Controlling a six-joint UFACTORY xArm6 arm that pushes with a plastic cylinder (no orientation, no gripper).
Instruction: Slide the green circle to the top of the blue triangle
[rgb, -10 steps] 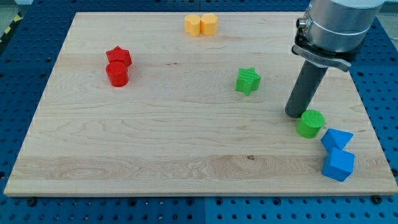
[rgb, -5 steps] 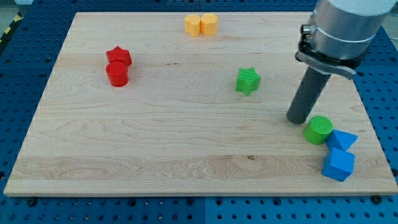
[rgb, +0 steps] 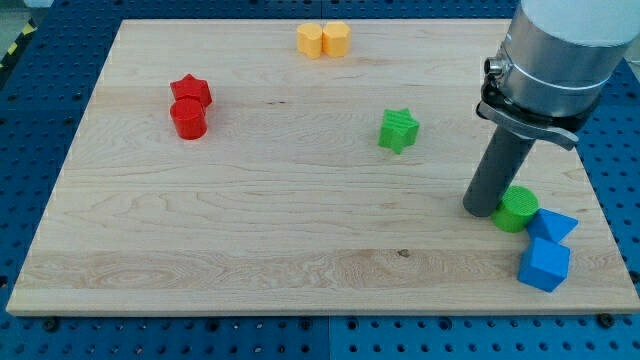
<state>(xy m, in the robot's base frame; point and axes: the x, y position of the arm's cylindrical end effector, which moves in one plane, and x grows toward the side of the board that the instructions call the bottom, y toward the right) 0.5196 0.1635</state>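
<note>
The green circle (rgb: 518, 209) lies near the board's right edge, touching the upper left of the blue triangle (rgb: 553, 225). My tip (rgb: 481, 210) rests on the board right against the green circle's left side. The dark rod rises from it to the grey arm at the view's top right. A blue cube (rgb: 544, 264) sits just below the blue triangle.
A green star (rgb: 398, 129) lies up and left of my tip. A red star (rgb: 190, 91) and red cylinder (rgb: 188, 119) sit together at the left. Two yellow blocks (rgb: 324, 40) sit at the top edge. The wooden board (rgb: 250, 230) ends close to the right of the blue blocks.
My tip has moved down and to the right, pushing the green circle right and slightly down until it touches the blue triangle. The blue triangle has also been pushed slightly right; the other blocks have not moved.
</note>
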